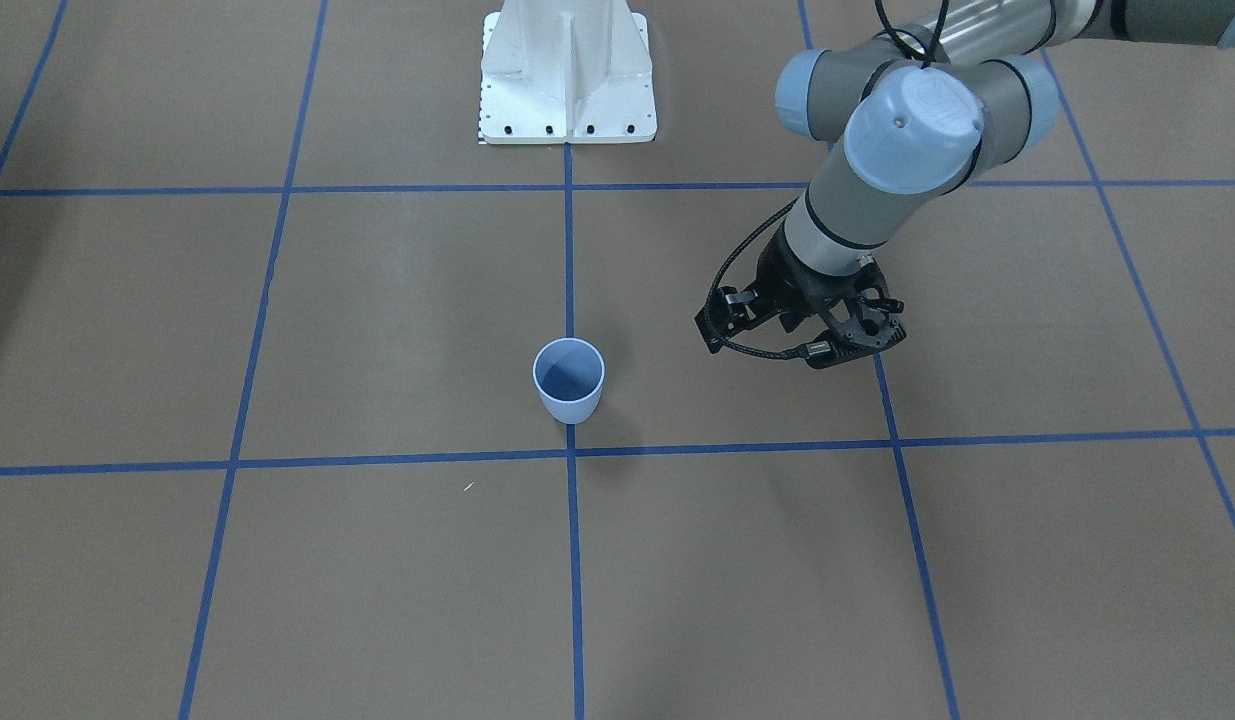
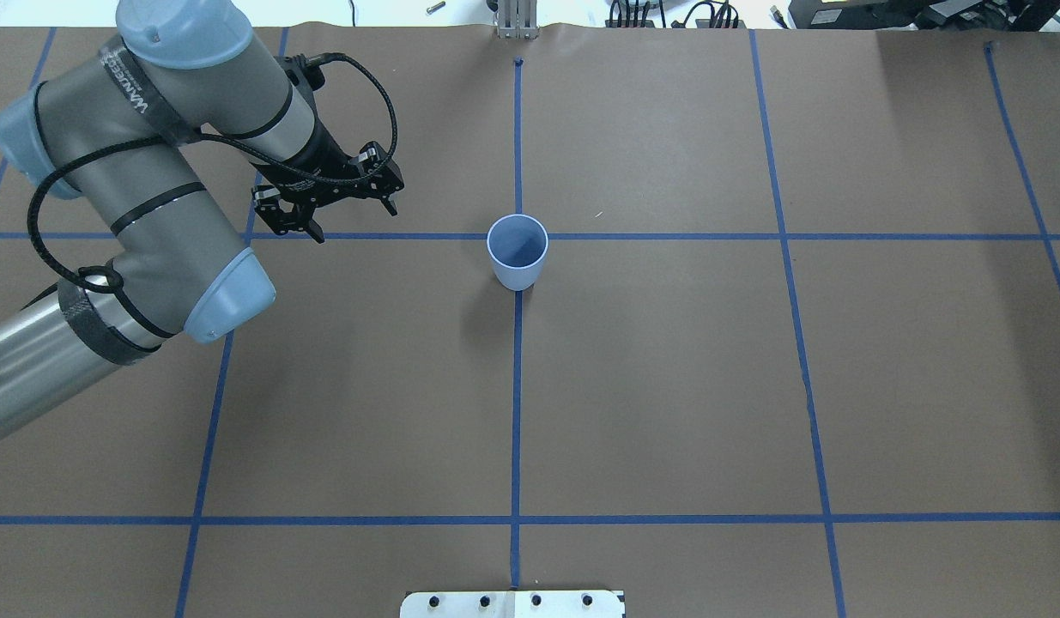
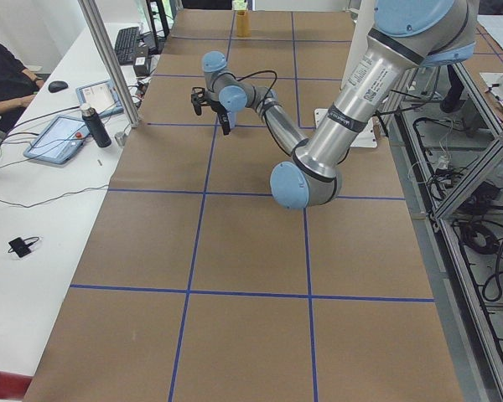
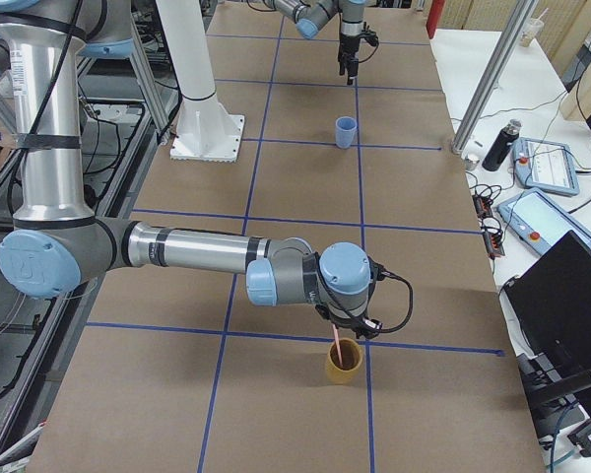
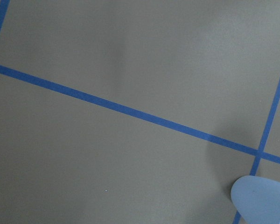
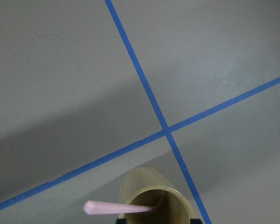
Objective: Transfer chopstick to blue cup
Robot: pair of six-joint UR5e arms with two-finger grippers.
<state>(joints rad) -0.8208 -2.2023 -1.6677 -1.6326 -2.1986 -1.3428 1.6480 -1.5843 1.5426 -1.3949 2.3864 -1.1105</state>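
The blue cup [image 1: 568, 381] stands upright and empty at the table's middle on a blue tape line; it also shows in the overhead view [image 2: 517, 251], the exterior right view [image 4: 346, 131] and the left wrist view [image 5: 261, 201]. My left gripper [image 2: 351, 218] hovers open and empty to the cup's side [image 1: 845, 338]. A pink chopstick [image 6: 115, 207] leans in a tan bamboo cup [image 6: 151, 193] near the table's right end [image 4: 343, 363]. My right gripper [image 4: 351, 330] is just above that cup, over the chopstick [image 4: 337, 346]; it is part open.
The white robot base [image 1: 567, 80] stands at the table's robot side. A tiny white fleck [image 1: 468, 487] lies beyond the blue cup. A side bench with a bottle [image 4: 497, 146], tablets and aluminium posts [image 4: 494, 74] runs along the operators' side.
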